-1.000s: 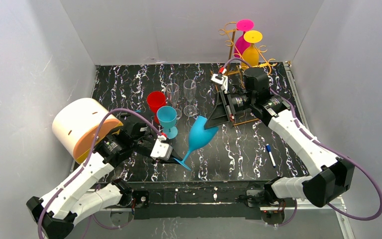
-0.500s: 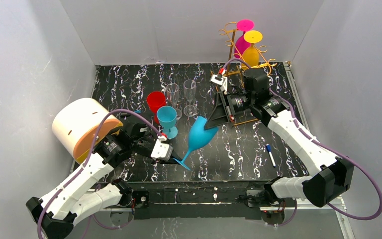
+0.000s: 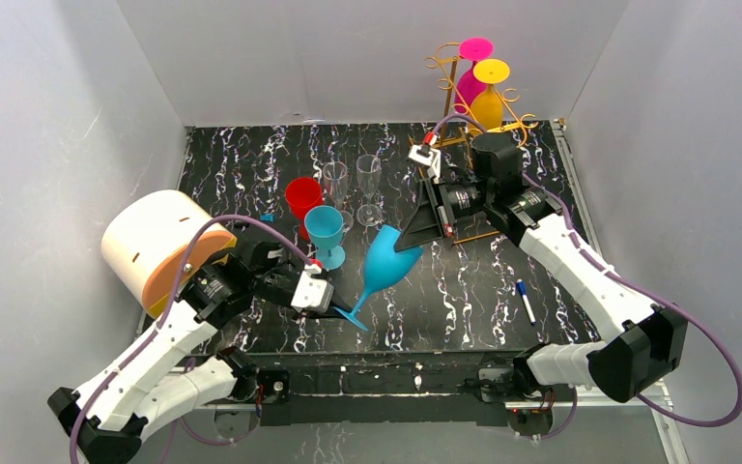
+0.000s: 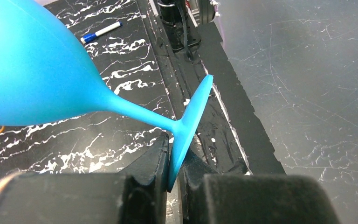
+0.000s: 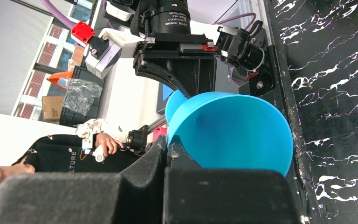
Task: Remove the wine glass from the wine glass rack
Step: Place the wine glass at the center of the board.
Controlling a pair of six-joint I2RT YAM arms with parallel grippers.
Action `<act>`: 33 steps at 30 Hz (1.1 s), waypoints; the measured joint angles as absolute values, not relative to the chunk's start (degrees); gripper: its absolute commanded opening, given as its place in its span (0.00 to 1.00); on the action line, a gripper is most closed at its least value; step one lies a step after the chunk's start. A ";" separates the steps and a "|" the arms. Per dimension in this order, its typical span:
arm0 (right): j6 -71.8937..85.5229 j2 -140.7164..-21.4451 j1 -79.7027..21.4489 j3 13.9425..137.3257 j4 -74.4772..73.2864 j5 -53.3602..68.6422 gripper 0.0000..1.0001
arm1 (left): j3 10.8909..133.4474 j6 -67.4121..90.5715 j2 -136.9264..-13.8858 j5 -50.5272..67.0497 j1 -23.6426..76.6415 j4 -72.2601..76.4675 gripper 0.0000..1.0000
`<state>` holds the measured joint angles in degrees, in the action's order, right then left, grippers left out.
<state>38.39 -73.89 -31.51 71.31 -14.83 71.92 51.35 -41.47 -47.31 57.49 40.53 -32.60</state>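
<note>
Blue wine glass (image 3: 386, 261): left claw (image 4: 172, 161) pinches foot, right claw (image 5: 167, 149) rim (tight).

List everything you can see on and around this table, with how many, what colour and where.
blue wine glass: one, blue, tilted mid-table, held at both ends
pink wine glass: one, pink, hanging upside down on the rack
yellow wine glass: one, yellow, hanging beside the pink one
wine glass rack: one, gold, far right
champagne flutes: two, clear, upright, centre back
red cup: one, red, left of the flutes
stemmed cup: one, light blue, in front of the red cup
marker: one, blue-capped, near right
round container: one, white and orange, left edge
table: one, black marbled
left end effector: shut on the glass's foot
right end effector: shut on its rim
</note>
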 measured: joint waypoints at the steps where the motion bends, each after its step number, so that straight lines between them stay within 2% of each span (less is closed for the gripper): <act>1: 38.41 -73.89 -31.55 71.20 -14.81 71.88 0.01 | 51.35 -41.21 -47.13 57.25 40.53 -32.71 0.09; 3: 38.54 -73.89 -31.68 70.76 -14.74 71.70 0.01 | 51.35 -40.62 -46.92 56.47 40.51 -33.15 0.07; 5: 38.65 -73.89 -31.70 70.39 -14.76 71.42 0.03 | 51.35 -40.12 -46.81 55.92 40.51 -33.54 0.00; 7: 38.81 -73.89 -31.70 70.37 -14.79 71.00 0.31 | 51.35 -39.94 -46.76 56.05 40.53 -33.67 0.00; 8: 38.94 -73.89 -31.70 70.37 -14.85 70.81 0.36 | 51.35 -39.83 -46.68 56.05 40.53 -33.74 0.00; 12: 39.31 -74.17 -31.75 70.37 -14.79 68.47 0.38 | 51.35 -39.83 -46.96 55.90 40.51 -34.57 0.00; 13: 39.59 -74.41 -31.75 70.37 -14.72 68.27 0.38 | 51.35 -39.90 -47.20 55.86 40.51 -34.79 0.00; 17: 40.34 -75.37 -31.73 70.37 -14.72 68.10 0.16 | 51.35 -40.45 -47.75 55.75 40.51 -35.29 0.00; 19: 40.45 -75.44 -31.66 70.37 -14.74 67.90 0.02 | 51.35 -40.71 -47.57 55.61 40.51 -35.29 0.00; 25: 41.85 -75.37 -31.18 70.35 -13.41 69.23 0.01 | 51.35 -41.56 -47.40 54.96 40.51 -35.09 0.00; 28: 41.98 -75.37 -31.18 70.32 -13.15 68.84 0.01 | 51.37 -41.23 -47.29 54.65 40.51 -35.03 0.14; 32: 41.43 -73.38 -31.31 69.43 -13.32 64.90 0.01 | 51.42 -38.24 -46.00 50.92 40.07 -35.62 0.48; 33: 39.75 -72.49 -31.44 69.43 -14.74 62.19 0.01 | 51.48 -36.07 -45.30 50.46 39.97 -36.05 0.52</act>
